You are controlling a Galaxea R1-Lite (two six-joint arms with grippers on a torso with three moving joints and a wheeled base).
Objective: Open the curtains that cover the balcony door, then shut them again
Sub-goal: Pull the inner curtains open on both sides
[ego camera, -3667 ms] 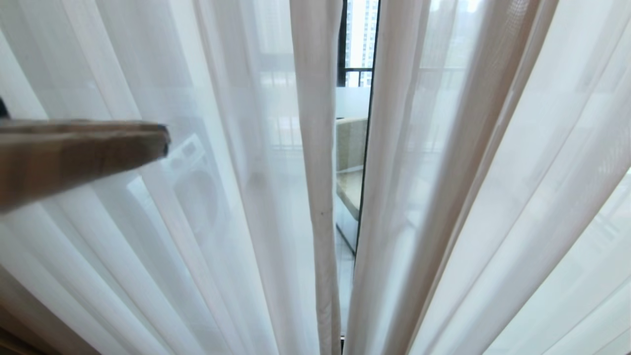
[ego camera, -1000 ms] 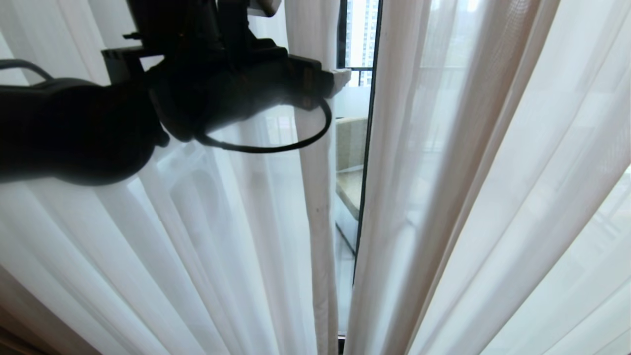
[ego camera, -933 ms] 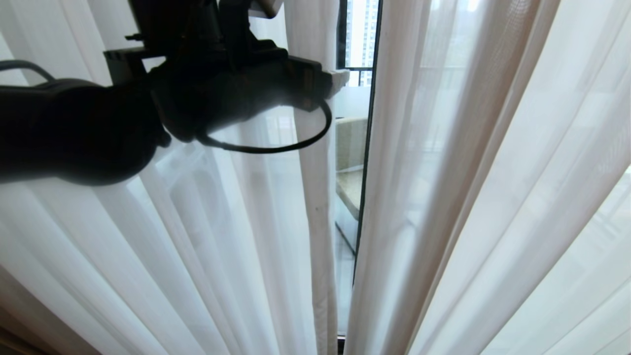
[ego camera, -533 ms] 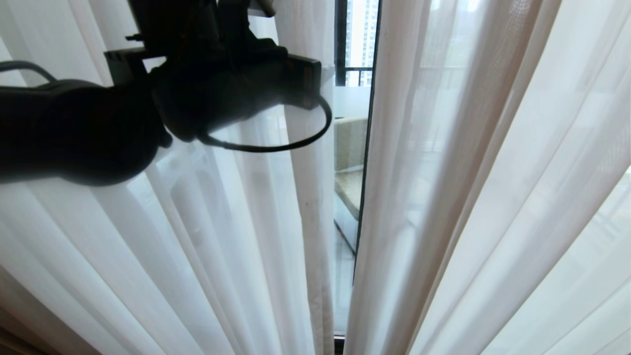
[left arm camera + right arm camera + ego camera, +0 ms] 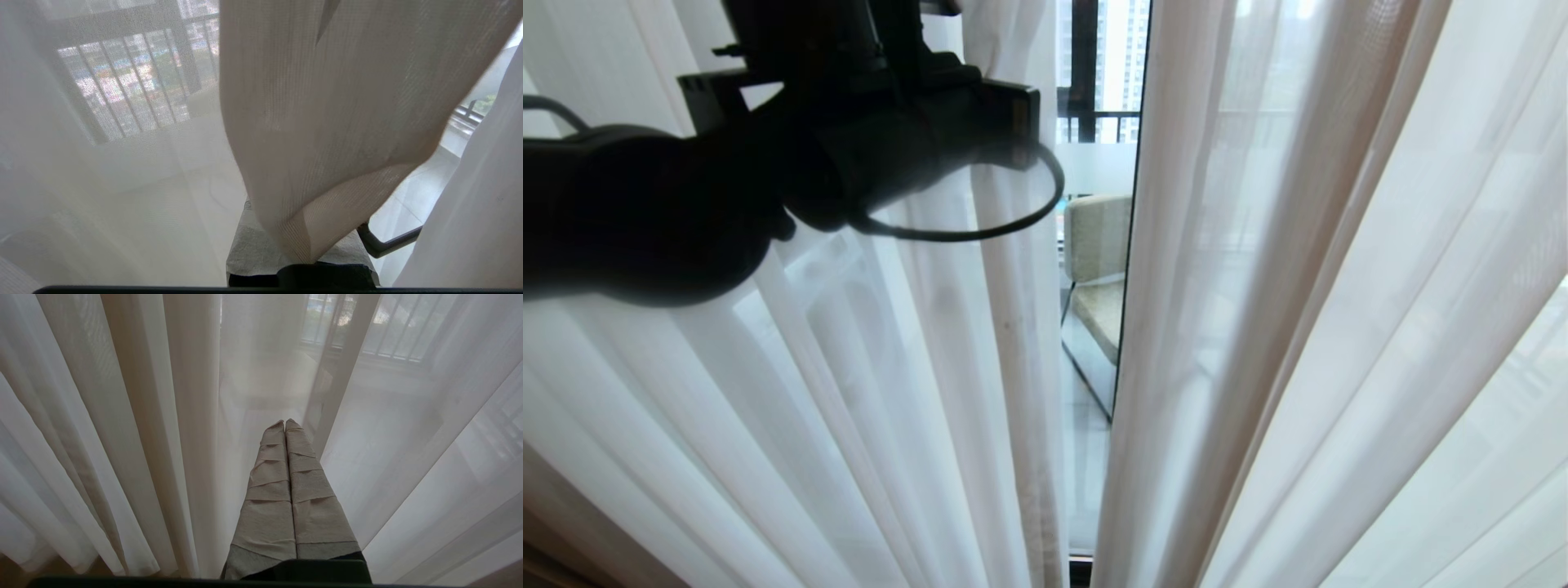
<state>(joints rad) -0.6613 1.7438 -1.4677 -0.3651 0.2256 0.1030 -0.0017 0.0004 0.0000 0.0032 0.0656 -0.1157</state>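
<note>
Since the earlier frames, the inner edge of the left sheer panel (image 5: 1005, 327) has shifted toward the robot's left, and the slit between the two panels has widened, showing more of the balcony door (image 5: 1085, 73) with its black frame and frosted band. Both curtains (image 5: 1298, 286) fill nearly the whole head view; only the white sheer layer shows, hanging in vertical folds, with the right panel (image 5: 1258, 327) undisturbed.

At the upper left of the head view, the left gripper (image 5: 1013, 122) has clamped down on the inner edge of the left panel: in the left wrist view the cloth (image 5: 318, 143) bunches and runs straight down into the fingers (image 5: 253, 245), which have come together from wide apart. The right gripper (image 5: 285, 424) points at the sheer fabric lower down, fingers pressed together on nothing, not touching the cloth as far as can be seen.

By my reading, opening has only just begun. A grip is made and a narrow gap exists, but the left panel still needs drawing well aside, the right panel has not been handled, and the whole closing half of the job remains. Through the gap a padded chair (image 5: 1094, 269) stands on the balcony.
</note>
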